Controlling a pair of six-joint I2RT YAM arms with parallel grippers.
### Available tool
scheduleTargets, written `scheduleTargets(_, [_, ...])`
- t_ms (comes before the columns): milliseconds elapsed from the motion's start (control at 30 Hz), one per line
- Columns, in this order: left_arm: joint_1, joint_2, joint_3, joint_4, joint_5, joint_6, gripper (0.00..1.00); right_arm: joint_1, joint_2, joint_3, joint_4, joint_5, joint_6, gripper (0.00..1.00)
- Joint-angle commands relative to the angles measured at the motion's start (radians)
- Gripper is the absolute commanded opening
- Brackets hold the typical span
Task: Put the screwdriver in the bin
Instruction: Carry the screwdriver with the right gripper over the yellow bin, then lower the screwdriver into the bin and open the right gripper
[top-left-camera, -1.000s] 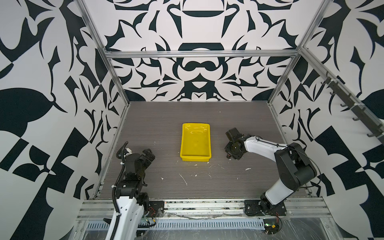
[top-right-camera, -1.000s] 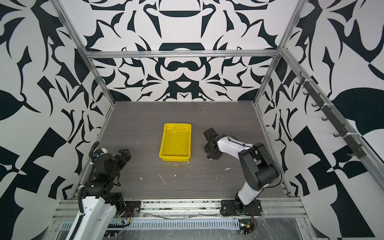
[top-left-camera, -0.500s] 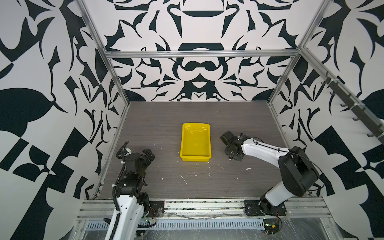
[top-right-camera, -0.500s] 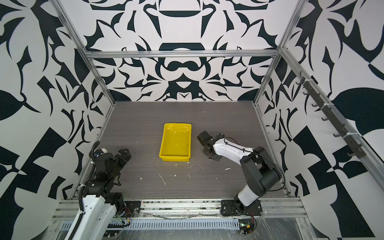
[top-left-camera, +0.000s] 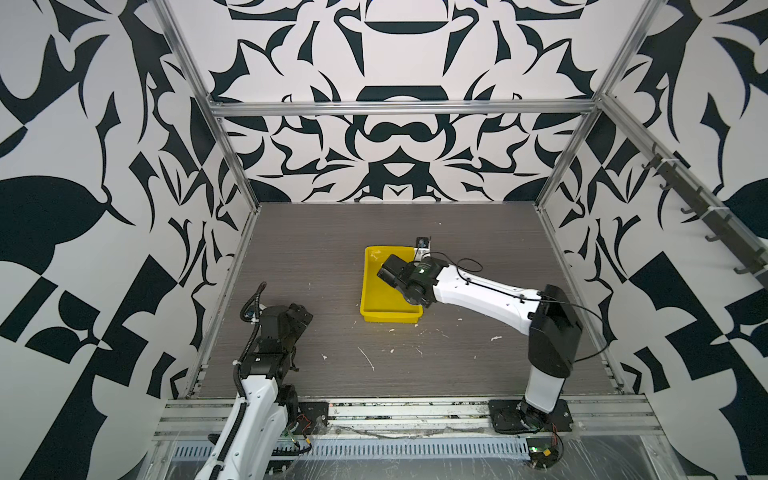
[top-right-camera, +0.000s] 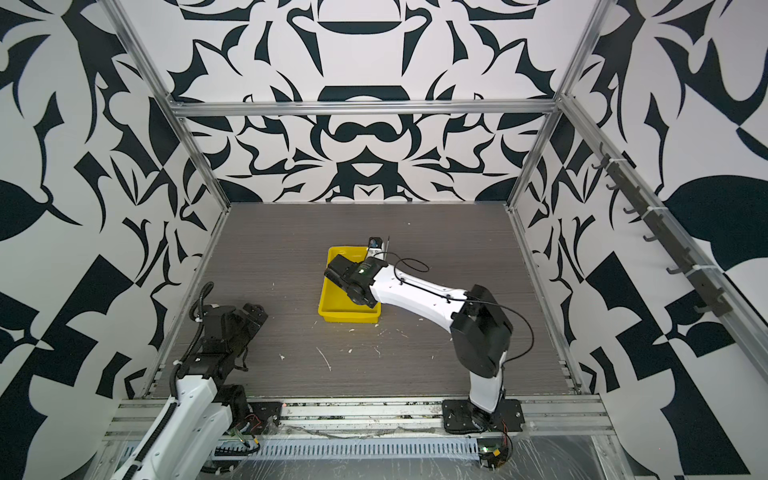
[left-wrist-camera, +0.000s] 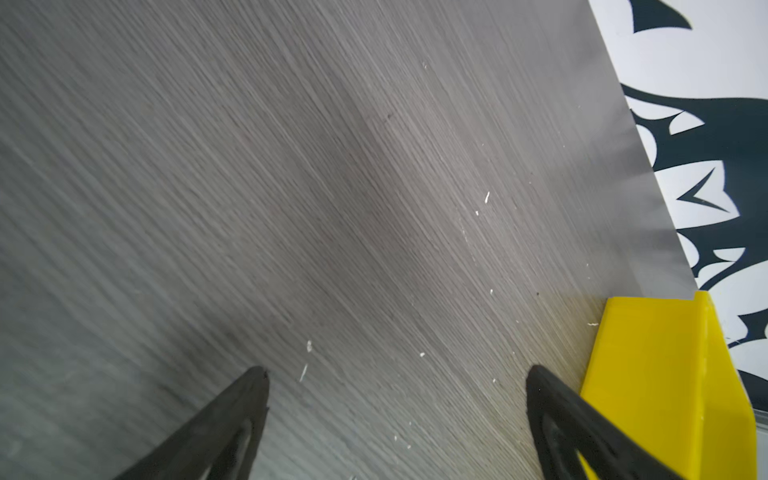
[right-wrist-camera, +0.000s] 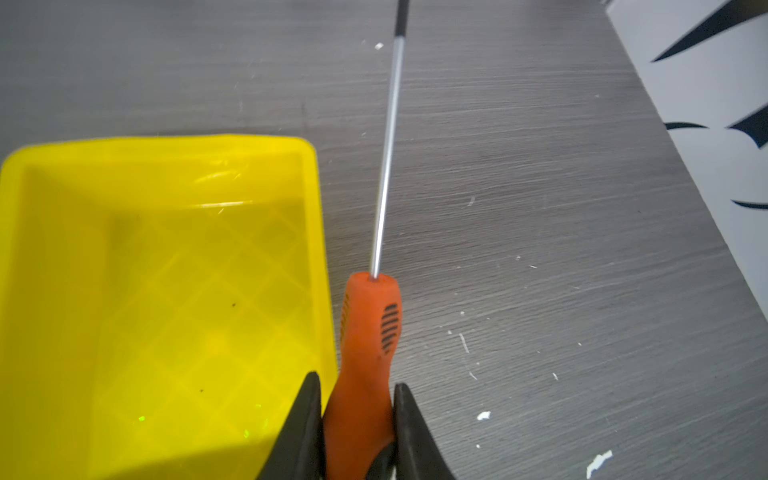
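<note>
- The small screwdriver (right-wrist-camera: 368, 353) has an orange plastic handle with black ribbed patches and a thin silvery shaft with a dark tip. Its handle is clamped between the right jaws, and the shaft points straight out ahead of them over the tabletop.
- The shallow rectangular bright yellow plastic bin (right-wrist-camera: 166, 143) is glossy with a diamond-patterned floor. It lies flat on the tabletop, its rim just beside the jaws and the handle.

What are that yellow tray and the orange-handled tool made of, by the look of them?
The bin looks like glossy moulded plastic: bright glints, faint diamond pattern on its floor. The screwdriver: handle probably matte orange plastic or rubber, with black grip ribs; shaft looks like polished metal, silvery and reflective.
</note>
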Motion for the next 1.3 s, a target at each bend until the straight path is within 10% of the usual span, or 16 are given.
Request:
scheduleTargets(0, [-0.001,-0.001,0.022,0.021,0.013,-0.021,0.99,0.003,0.059,0.108,-0.052,-0.071,-0.075,0.13])
scheduleTargets(433, [-0.001,-0.123,-0.013,-0.008,0.0,-0.041,0.99,0.002,0.186,0.233,0.054,-0.404,-0.168,0.08])
scheduleTargets(700, [-0.002,-0.156,-0.017,-0.034,-0.011,-0.052,0.99,0.001,0.07,0.114,0.17,-0.444,-0.231,0.55])
scheduleTargets(1033, [-0.001,-0.129,-0.014,-0.019,0.003,-0.052,0.99,0.0,-0.201,-0.029,0.325,-0.33,-0.26,0.56])
scheduleTargets(1133, [-0.001,-0.128,-0.013,-0.018,0.007,-0.052,0.99,0.001,-0.344,-0.157,0.454,-0.254,-0.348,0.99])
scheduleTargets(1267, [-0.002,-0.136,-0.016,-0.017,0.01,-0.053,0.99,0.001,-0.517,-0.374,0.663,-0.105,-0.528,1.0])
